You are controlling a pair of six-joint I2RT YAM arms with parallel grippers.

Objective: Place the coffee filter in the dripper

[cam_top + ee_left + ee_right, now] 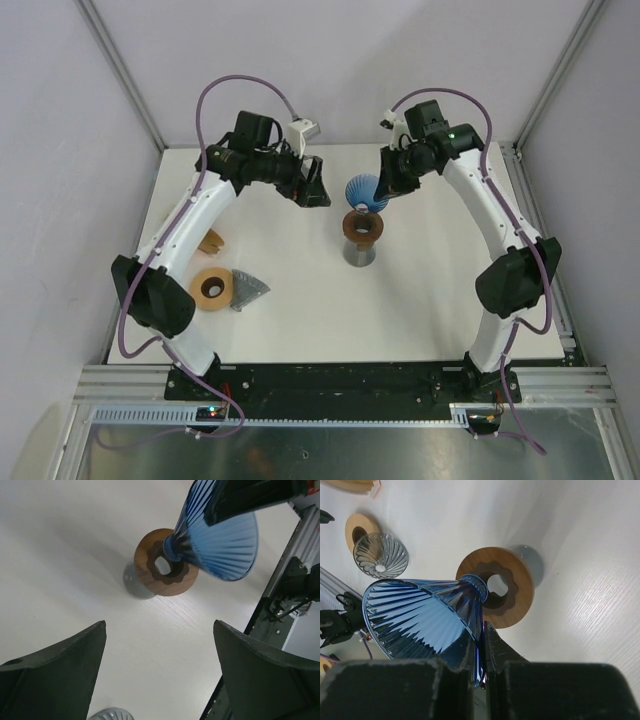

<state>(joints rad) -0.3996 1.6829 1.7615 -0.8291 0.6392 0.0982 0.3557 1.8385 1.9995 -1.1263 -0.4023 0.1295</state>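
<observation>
My right gripper (388, 186) is shut on the rim of a blue ribbed glass dripper (365, 190), holding it tilted with its narrow end just above a wooden ring (362, 226) on a grey cup (360, 256). The right wrist view shows the fingertips (490, 640) pinching the dripper wall (420, 615) over the ring (512, 592). My left gripper (315, 190) is open and empty, raised to the left of the dripper (225, 545). A tan wedge (210, 241) at the table's left may be the coffee filters; I cannot tell.
A second wooden ring (210, 288) and a smoky clear dripper (248, 290) lie at the front left, also in the right wrist view (380, 555). White walls and metal frame posts close in the table at the back and both sides.
</observation>
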